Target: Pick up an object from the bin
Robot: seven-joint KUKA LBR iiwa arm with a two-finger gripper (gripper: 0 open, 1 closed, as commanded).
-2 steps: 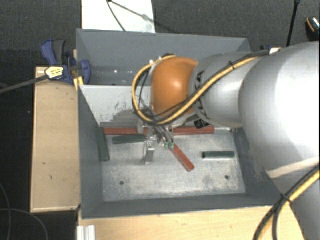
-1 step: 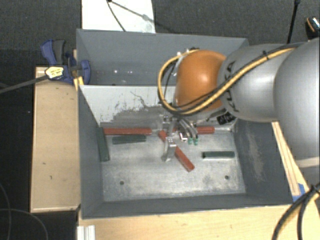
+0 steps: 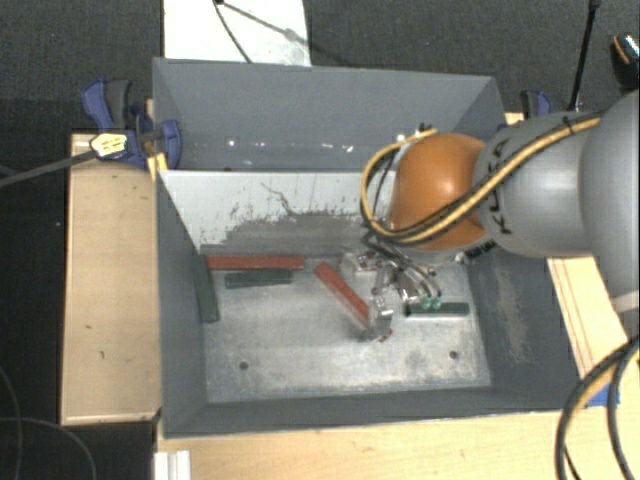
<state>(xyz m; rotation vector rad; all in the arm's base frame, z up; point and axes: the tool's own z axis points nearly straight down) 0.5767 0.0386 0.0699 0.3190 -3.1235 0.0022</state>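
Near the middle of the bin [image 3: 300,373], slightly right of centre, the hand [image 3: 380,330] hangs low over the floor beneath the arm's orange cover [image 3: 435,190]. Its tip is at the lower-right end of the slanted red bar [image 3: 338,285]. Whether the hand is clenched or released cannot be told from this view, nor whether it grips the bar.

Five loose things lie on the floor. Two are red bars, two are dark bars, and one is a short green piece.

The slanted red bar lies flat. Its long axis runs from upper left, towards the back wall, down to lower right, where it meets the hand.

The level red bar [image 3: 255,263] lies left of it, with its length across the bin near the back wall. Just below it, and parallel to it, is the dark green bar [image 3: 258,280]. The dark grey bar [image 3: 206,293] lies against the foot of the left wall, pointing front to back.

The green piece [image 3: 447,308] lies just right of the hand and partly behind it, with its length across the bin.
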